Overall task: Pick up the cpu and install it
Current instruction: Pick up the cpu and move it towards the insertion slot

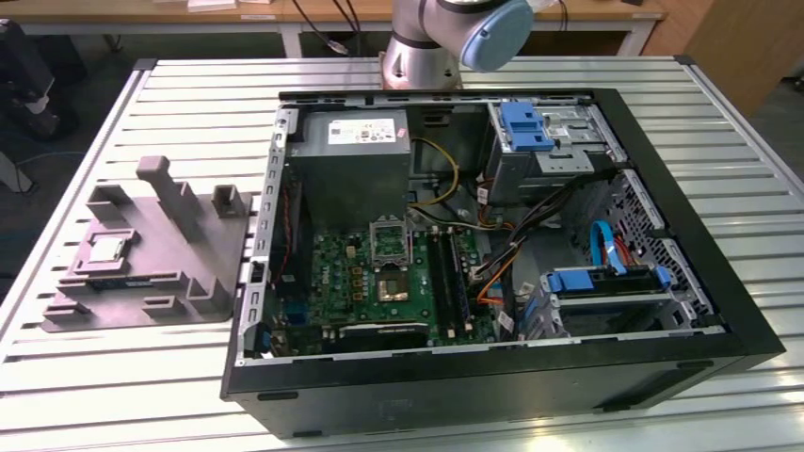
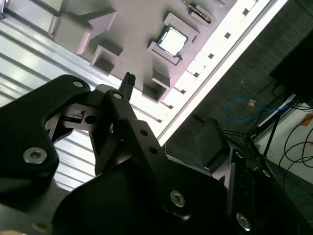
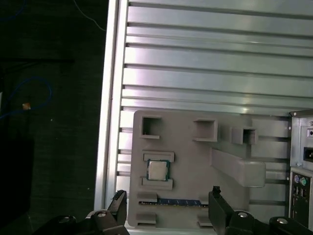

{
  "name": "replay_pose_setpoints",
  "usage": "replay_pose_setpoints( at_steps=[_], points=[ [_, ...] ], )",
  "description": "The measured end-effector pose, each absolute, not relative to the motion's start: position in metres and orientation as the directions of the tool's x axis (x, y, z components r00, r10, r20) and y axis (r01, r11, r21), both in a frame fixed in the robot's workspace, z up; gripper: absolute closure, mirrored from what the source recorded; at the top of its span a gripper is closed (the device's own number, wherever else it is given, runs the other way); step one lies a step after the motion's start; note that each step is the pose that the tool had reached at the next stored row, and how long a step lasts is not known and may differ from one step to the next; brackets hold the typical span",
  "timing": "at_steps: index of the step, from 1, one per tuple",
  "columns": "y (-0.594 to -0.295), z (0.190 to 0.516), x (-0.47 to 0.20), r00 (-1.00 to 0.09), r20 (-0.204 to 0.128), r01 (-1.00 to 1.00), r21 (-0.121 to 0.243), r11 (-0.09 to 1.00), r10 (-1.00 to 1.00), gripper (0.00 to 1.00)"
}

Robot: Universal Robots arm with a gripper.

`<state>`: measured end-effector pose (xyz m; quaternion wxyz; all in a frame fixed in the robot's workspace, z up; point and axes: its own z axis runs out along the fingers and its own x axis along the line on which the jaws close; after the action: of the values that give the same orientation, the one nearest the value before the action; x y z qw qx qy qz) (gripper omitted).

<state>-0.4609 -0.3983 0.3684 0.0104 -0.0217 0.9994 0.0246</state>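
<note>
- Underneath, we see a ribbed aluminium table point(image 1: 138, 377) carrying an open black computer case point(image 1: 503, 381), with dark floor point(image 3: 49, 147) beyond its edge.
- At the case's nine o'clock in the exterior view, the cpu point(image 1: 104, 248), a small silvery square with a darker green rim, lies flat in the blocky grey plastic fixture point(image 1: 201, 268).
- Our matte black gripper point(image 3: 167, 201) hangs above it, spread wide and empty.

End effector point(image 3: 167, 192) body and computer case point(image 3: 302, 166) cut by the first wrist view's edge.

Exterior view looks steeply down; both wrist views (closer in) share the grey fixture point(image 3: 195, 161).
</note>
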Motion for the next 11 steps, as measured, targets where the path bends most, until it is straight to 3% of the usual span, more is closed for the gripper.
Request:
replay_pose_setpoints(
  at_steps=[11],
  points=[
    [-0.3983,0.3683,-0.4609,-0.999,-0.022,-0.044,0.053,0.998,-0.043,0.24]
  ],
)
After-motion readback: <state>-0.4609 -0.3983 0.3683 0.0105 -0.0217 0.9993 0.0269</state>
